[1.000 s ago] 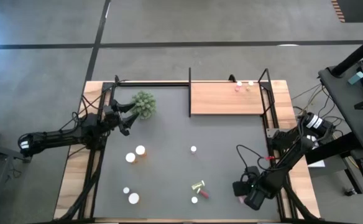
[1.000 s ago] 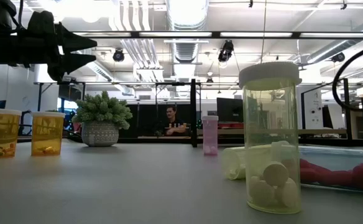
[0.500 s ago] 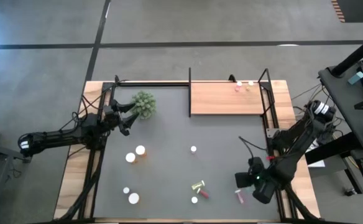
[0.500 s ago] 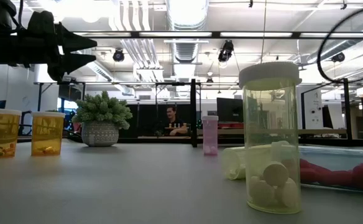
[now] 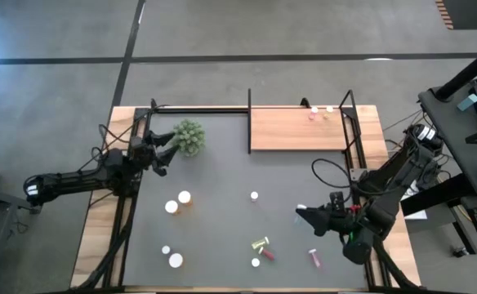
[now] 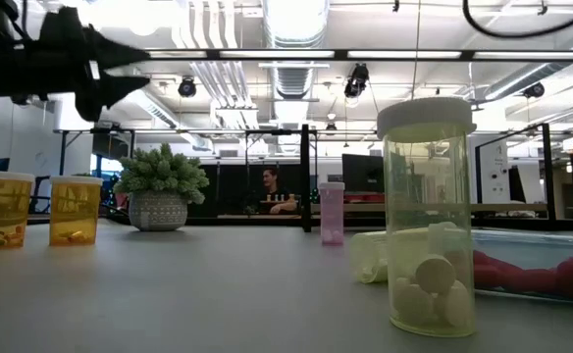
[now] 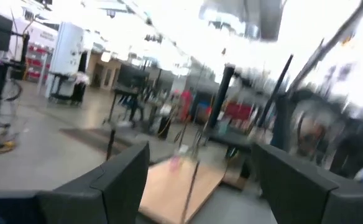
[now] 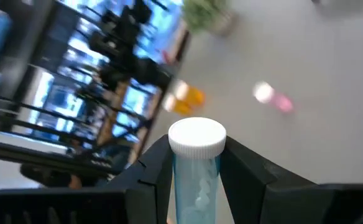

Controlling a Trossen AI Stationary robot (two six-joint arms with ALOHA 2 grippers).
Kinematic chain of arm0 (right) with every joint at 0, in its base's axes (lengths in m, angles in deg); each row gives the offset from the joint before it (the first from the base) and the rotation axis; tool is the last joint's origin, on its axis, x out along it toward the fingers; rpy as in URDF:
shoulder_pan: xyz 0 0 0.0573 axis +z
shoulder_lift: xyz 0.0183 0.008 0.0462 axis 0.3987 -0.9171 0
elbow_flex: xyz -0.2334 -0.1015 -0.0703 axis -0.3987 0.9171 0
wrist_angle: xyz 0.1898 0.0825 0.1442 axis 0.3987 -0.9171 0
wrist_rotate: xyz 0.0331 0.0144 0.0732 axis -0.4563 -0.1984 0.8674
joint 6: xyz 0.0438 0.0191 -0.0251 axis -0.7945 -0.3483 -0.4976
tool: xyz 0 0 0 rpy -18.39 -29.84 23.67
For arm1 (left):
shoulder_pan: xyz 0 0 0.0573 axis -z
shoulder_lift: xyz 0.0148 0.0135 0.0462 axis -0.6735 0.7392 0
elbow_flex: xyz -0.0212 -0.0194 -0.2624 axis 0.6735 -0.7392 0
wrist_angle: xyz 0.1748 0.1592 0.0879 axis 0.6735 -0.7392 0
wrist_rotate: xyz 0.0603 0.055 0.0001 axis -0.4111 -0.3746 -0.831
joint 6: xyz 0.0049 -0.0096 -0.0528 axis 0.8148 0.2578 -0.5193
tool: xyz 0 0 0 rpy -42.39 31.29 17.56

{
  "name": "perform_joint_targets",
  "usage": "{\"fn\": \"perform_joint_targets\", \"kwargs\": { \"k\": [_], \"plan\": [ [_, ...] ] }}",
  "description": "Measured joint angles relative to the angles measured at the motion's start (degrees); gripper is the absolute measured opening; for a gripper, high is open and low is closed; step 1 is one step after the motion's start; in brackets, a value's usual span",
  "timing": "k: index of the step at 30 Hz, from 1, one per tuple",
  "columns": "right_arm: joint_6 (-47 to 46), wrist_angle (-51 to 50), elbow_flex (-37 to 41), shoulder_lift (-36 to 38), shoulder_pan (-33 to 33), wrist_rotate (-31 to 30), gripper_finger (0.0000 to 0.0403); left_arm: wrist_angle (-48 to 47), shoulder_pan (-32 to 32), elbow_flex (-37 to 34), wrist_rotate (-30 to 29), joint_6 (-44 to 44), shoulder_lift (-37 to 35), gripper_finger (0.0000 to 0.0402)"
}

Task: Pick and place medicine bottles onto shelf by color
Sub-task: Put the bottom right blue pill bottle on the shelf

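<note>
My right gripper [image 5: 305, 214] hangs over the table's near right part, shut on a blue medicine bottle with a white cap [image 8: 197, 138]. My left gripper [image 5: 163, 149] waits open at the far left beside the green plant ball [image 5: 189, 136]; in its wrist view [image 7: 200, 186] nothing is between the fingers. The wooden shelf [image 5: 300, 131] at the far right bears two pink vials [image 5: 313, 114]. Standing on the table are two orange bottles [image 5: 178, 202] and a pink vial [image 5: 254, 196]. A yellow-green vial [image 5: 260, 243], a red one [image 5: 266, 255] and a pink one [image 5: 313, 258] lie on it. My right gripper pinches the blue vial's body [image 8: 197, 186] just below its cap, between the two fingers [image 8: 247, 174]. The vial stands about upright across the fingers, its capped end just above them. The fingers run about level, pointing toward the table's left, and the vial is lifted clear.
Two white-capped bottles [image 5: 171, 256] stand near the front left. In the low view a tall yellow-green bottle [image 6: 427, 216] stands close to the camera, with the red vial [image 6: 522, 273] lying behind it. Black rods [image 5: 249, 121] edge the shelf. A person sits in the room beyond.
My right gripper has risen from the near right part of the table and swung from pointing down to about level, toward the left, carrying the blue vial. The pink vial that lay under it stays on the table. My left gripper has tipped slightly upward in place.
</note>
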Motion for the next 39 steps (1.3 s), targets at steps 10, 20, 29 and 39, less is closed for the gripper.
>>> {"fn": "perform_joint_targets", "kwargs": {
  "k": [10,20,29,39],
  "plan": [
    [10.79,6.27,0.0,-0.17,-6.07,-1.95,0.0109,11.88,-0.02,-0.01,-0.96,-2.59,-0.06,0.0267],
    [20.8,5.44,0.0,0.61,-14.6,-1.84,0.0109,14.83,0.0,-0.02,-1.64,-7.3,-0.02,0.0267],
    [34.33,5.47,0.0,4.2,-24.2,-1.8,0.0109,18.45,0.0,0.45,-4.08,-4.41,0.02,0.0267],
    [45.31,6.87,0.0,10.04,-35.52,-1.42,0.0109,24.58,-0.02,3.85,-5.71,-8.13,1.15,0.0267]
  ]
}}
